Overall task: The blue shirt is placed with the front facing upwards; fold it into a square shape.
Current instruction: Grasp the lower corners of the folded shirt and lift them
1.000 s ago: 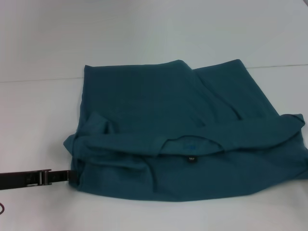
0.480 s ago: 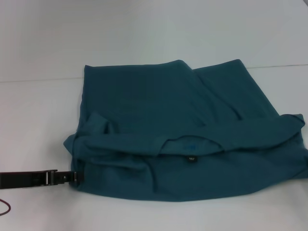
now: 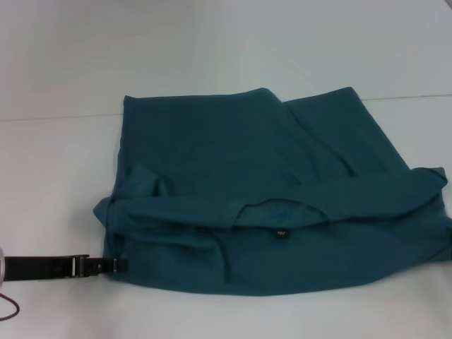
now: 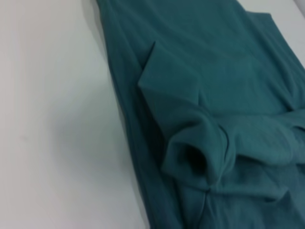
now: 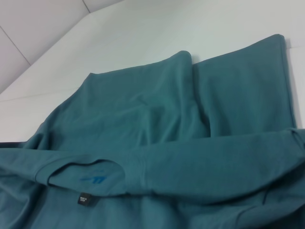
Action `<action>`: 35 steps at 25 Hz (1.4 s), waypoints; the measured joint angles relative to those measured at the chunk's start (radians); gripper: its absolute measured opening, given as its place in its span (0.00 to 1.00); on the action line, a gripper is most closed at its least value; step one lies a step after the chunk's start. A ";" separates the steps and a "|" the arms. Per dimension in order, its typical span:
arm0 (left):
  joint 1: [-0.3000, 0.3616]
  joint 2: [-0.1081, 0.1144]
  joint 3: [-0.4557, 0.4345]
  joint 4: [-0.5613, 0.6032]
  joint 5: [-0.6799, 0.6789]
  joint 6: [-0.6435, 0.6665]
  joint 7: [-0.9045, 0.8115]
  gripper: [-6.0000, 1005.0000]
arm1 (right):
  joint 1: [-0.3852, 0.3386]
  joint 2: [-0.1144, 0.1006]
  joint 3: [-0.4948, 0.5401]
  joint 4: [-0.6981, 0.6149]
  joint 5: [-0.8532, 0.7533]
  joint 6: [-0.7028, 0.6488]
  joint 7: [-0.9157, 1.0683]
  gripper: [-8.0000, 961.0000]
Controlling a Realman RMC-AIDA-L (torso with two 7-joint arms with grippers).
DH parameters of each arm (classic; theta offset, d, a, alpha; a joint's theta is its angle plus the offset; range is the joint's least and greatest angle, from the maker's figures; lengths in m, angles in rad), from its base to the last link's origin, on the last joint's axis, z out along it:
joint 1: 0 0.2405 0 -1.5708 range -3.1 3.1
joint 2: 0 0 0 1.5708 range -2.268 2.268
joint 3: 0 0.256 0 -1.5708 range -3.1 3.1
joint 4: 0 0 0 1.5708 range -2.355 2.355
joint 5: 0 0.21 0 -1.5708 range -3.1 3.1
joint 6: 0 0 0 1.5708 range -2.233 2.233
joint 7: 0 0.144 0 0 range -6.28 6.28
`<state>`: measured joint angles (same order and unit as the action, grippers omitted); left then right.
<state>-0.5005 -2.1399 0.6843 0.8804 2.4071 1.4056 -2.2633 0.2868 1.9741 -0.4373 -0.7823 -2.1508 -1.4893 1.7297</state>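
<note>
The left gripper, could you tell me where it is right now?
In the head view, the left gripper sits low on the robot's left, its tip at the near-left edge of the blue shirt.

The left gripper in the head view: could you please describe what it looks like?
The left gripper is a slim, flat, dark bar, nearly black, with small silvery metal fittings along it. A thin dark reddish cable loops below it at the picture's edge. The right gripper is out of view.

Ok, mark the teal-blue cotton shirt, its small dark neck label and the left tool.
teal-blue cotton shirt (image 3: 233,162): head view, smooth folded upper panel.
small dark neck label (image 3: 280,232): head view, the label's middle.
left tool (image 3: 116,266): head view, tip at the shirt's near-left edge.
</note>
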 joint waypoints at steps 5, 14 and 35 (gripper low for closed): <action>-0.004 0.000 0.000 -0.010 0.005 -0.009 -0.005 0.76 | 0.000 0.000 0.000 0.000 0.000 0.000 0.000 0.04; -0.017 0.002 0.000 -0.027 0.005 -0.013 -0.006 0.76 | 0.000 0.000 0.000 0.000 0.002 0.000 0.001 0.04; -0.032 -0.009 0.062 -0.026 0.004 -0.030 -0.006 0.70 | 0.000 0.000 0.000 -0.002 0.003 -0.002 0.002 0.04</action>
<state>-0.5326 -2.1484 0.7463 0.8545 2.4112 1.3754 -2.2696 0.2867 1.9741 -0.4372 -0.7838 -2.1475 -1.4915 1.7313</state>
